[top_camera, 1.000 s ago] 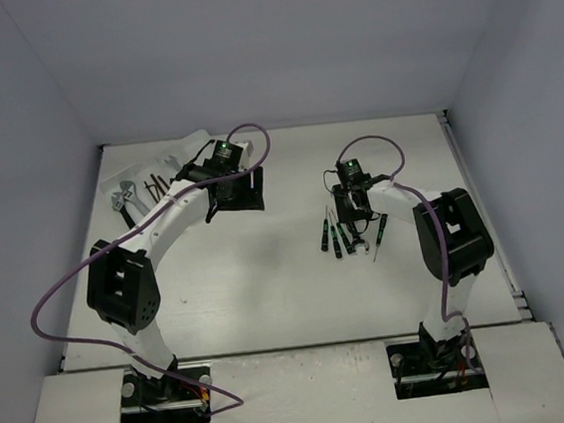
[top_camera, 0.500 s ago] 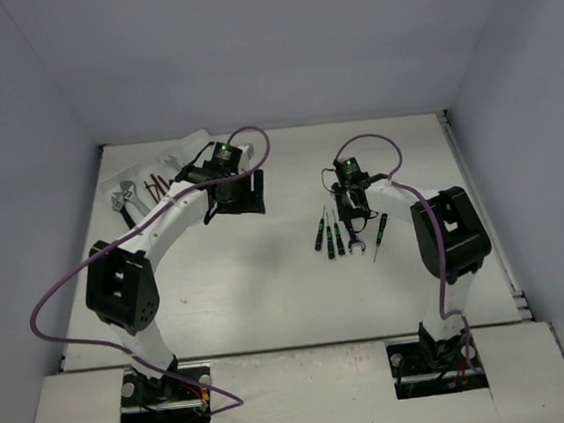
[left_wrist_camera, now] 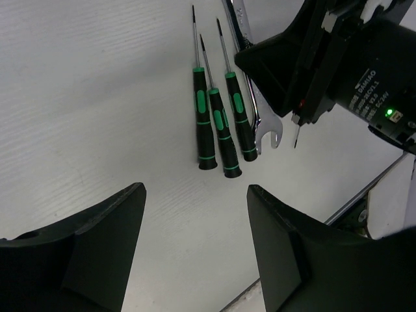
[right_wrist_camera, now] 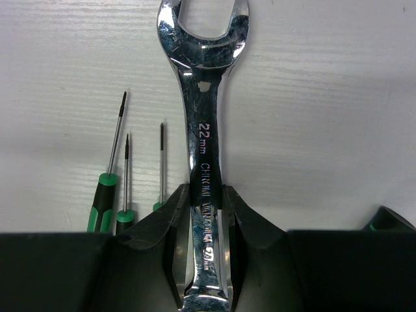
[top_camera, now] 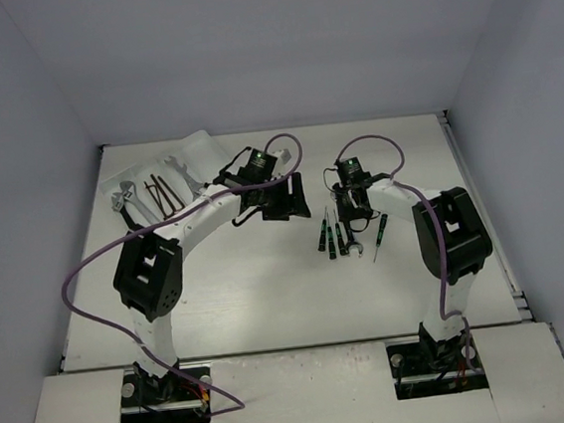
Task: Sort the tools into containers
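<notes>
A silver open-end wrench (right_wrist_camera: 203,97) lies flat on the table, and my right gripper (right_wrist_camera: 207,195) is shut on its shank. In the top view that wrench (top_camera: 358,246) points toward the near edge below the right gripper (top_camera: 353,217). Three black screwdrivers with green marks (left_wrist_camera: 221,133) lie side by side just left of it, also seen as screwdrivers (top_camera: 330,237). A further screwdriver (top_camera: 380,230) lies to the right. My left gripper (left_wrist_camera: 195,195) hovers open above bare table short of the screwdrivers; from above, the left gripper (top_camera: 289,201) sits left of them. The white tray (top_camera: 195,143) of containers is at the back left.
The tray holds adjustable wrenches (top_camera: 123,199), dark hex keys (top_camera: 161,191) and a silver wrench (top_camera: 185,175). The two grippers are close together near mid-table. Grey walls enclose the table on three sides.
My left arm has swung right, from beside the tray to just left of the screwdrivers. The right gripper has closed on the wrench shank.
</notes>
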`<state>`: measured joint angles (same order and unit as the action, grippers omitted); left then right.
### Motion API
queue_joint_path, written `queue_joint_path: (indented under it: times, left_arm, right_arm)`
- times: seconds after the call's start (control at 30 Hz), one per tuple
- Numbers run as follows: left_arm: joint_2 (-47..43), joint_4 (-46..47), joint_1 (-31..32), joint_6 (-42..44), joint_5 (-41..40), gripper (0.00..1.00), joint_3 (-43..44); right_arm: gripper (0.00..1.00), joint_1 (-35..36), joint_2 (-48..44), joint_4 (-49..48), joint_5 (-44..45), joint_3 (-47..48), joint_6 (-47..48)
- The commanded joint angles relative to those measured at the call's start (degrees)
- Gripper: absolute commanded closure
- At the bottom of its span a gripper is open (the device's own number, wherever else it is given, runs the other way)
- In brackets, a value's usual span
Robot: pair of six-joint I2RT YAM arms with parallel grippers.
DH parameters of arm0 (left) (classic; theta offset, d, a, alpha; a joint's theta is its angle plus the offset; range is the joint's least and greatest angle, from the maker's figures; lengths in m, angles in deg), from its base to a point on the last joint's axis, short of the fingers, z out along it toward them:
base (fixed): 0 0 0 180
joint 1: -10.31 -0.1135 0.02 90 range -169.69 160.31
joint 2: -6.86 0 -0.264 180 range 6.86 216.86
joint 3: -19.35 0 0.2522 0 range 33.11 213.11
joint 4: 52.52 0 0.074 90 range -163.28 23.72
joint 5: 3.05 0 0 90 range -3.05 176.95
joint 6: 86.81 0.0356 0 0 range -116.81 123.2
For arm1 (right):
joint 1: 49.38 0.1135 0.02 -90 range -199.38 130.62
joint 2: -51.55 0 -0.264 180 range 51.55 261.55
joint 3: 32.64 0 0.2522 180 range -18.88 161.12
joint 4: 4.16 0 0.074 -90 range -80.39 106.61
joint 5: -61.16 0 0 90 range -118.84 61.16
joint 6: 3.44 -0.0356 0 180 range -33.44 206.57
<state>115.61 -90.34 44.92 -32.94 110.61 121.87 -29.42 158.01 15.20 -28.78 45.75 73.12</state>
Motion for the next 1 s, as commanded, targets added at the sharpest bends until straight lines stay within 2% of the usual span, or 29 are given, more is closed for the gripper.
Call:
queue_joint_path:
  times: [0.0,0.4,0.67,0.8,0.97]
  left_arm:
    - [-0.3,7.8,0.6,-5.4,2.7,0.40,3.2]
    - [2.5,14.0,2.2,-8.9,6.9,0.40,1.6]
    - [2.2,21.8,2.6,-11.7,9.8,0.40,-4.6]
    - [3.1,26.0,3.6,-12.7,11.3,0.49,-6.5]
    - [4.3,28.1,4.9,-13.6,11.9,0.52,-7.0]
  right_arm:
    - [1.00,-0.1,-4.7,1.2,-2.6,0.2,-2.1]
    - [1.00,-1.6,-6.7,0.1,-8.1,1.3,-4.1]
    - [1.00,-2.5,-6.4,0.0,-10.9,1.9,-5.1]
    - [1.00,-2.7,-6.2,0.0,-12.0,2.4,-5.9]
    - [1.00,-3.3,-6.2,-0.1,-14.5,3.1,-7.4]
